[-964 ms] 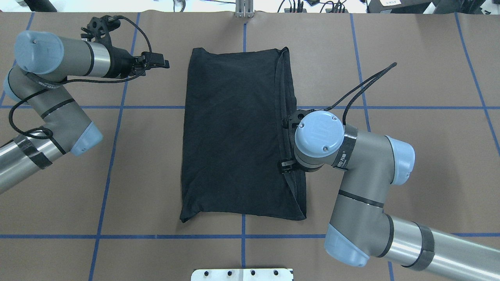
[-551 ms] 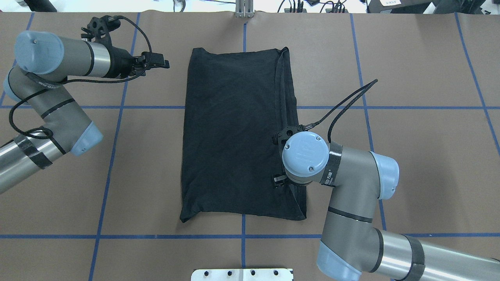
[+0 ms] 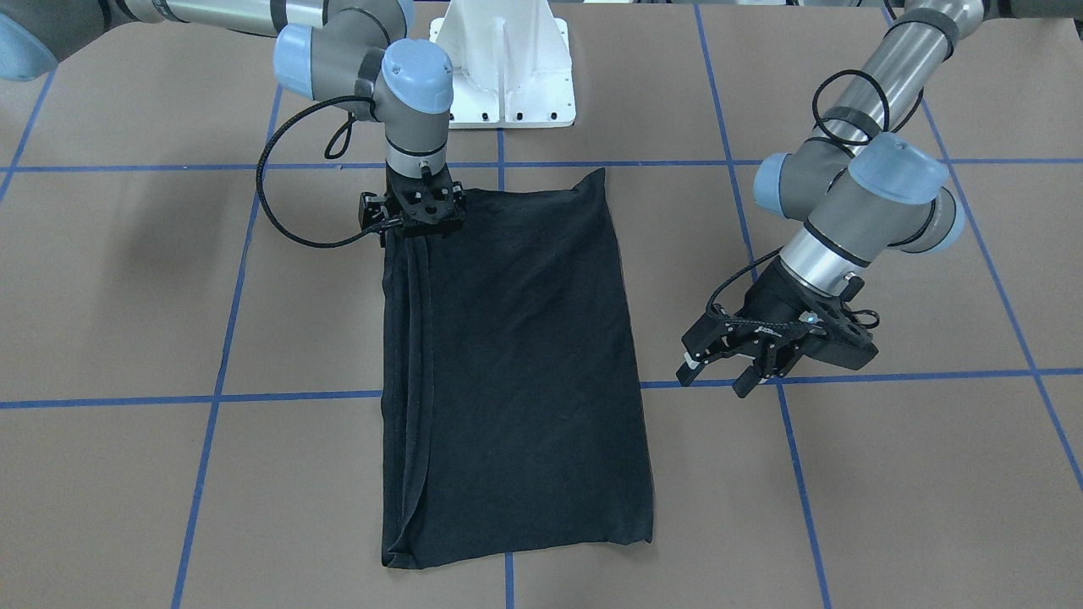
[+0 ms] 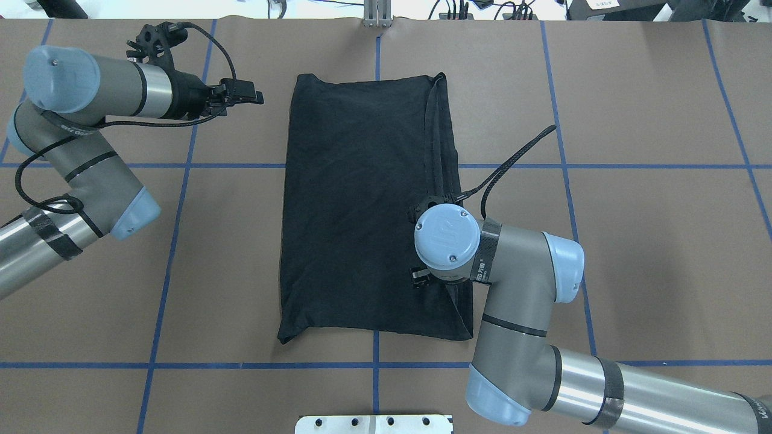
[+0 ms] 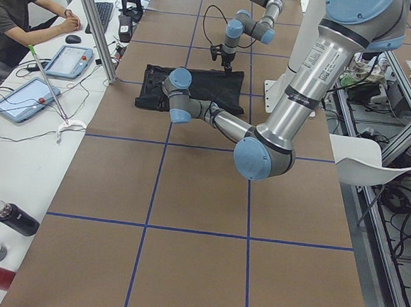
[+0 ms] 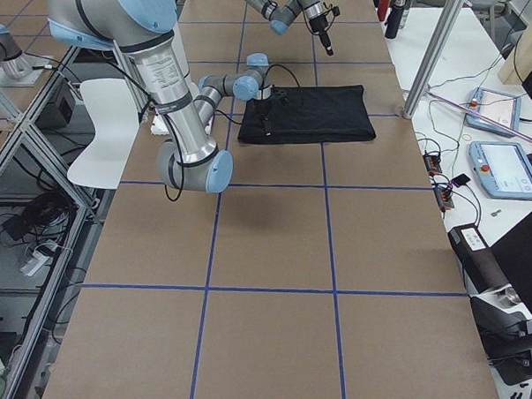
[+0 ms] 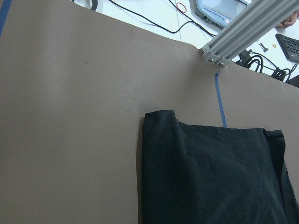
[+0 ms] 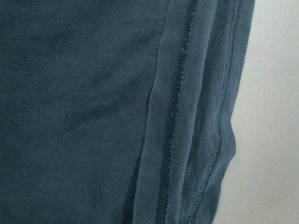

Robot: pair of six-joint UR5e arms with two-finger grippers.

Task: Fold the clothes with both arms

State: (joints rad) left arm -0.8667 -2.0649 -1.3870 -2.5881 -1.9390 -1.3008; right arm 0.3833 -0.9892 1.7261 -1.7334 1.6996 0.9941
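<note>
**T-shirt** [image 4: 362,205]: black matte knit, folded into a long rectangle and lying flat at mid-counter [image 4: 651,271]. Stitched hem layers are stacked along its right edge; its left edge is a smooth fold. Brown counter with blue tape lines [image 4: 633,166] shows all round the T-shirt.

**Left arm** [image 4: 90,84]: just off the T-shirt's far left corner, not touching it, jaws apart.

**Right arm** [image 4: 518,259]: wrist upright over the T-shirt's right edge, towards its near end. The jaws are apart.
</note>
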